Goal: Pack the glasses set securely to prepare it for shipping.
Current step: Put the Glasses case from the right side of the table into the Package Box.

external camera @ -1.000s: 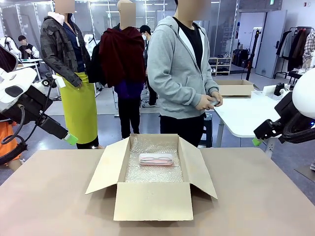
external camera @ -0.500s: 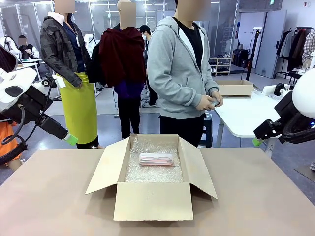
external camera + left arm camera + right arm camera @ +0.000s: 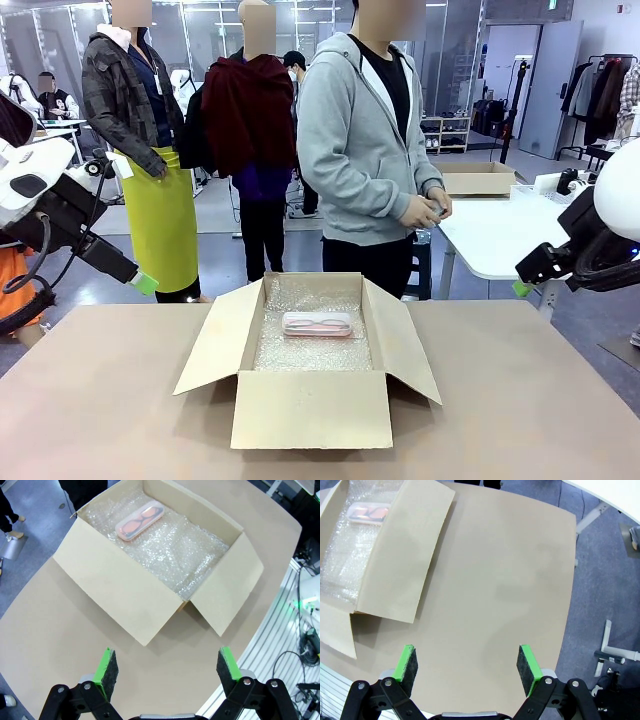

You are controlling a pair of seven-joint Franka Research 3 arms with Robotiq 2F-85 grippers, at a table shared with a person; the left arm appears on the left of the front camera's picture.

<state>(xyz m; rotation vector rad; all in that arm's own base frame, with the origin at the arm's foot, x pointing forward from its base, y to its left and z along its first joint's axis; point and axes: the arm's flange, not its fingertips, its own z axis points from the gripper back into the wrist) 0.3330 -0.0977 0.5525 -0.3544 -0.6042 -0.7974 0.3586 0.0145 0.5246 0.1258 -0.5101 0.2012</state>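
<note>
A pale pink glasses case (image 3: 317, 323) lies flat on bubble wrap toward the far end of the open cardboard box (image 3: 310, 410), mid-table. From above, the pink case (image 3: 140, 521) shows dark frames through its lid; it is also at the box's far end (image 3: 368, 513). My left gripper (image 3: 145, 283) hangs open above the table's left edge, its own view showing the jaws wide apart (image 3: 167, 667) and nothing between them. My right gripper (image 3: 519, 289) hovers open off the right side (image 3: 466, 662), also with nothing in it.
A person in a grey hoodie (image 3: 355, 150) stands at the far side, both hands (image 3: 430, 210) around a small object too small to make out. The box flaps (image 3: 215, 340) splay outward. Bare tabletop (image 3: 500, 580) lies either side of the box. A white table (image 3: 500, 235) stands behind right.
The person's hands have shifted slightly around the small object. Both arms, the box and the pink case have not moved.
</note>
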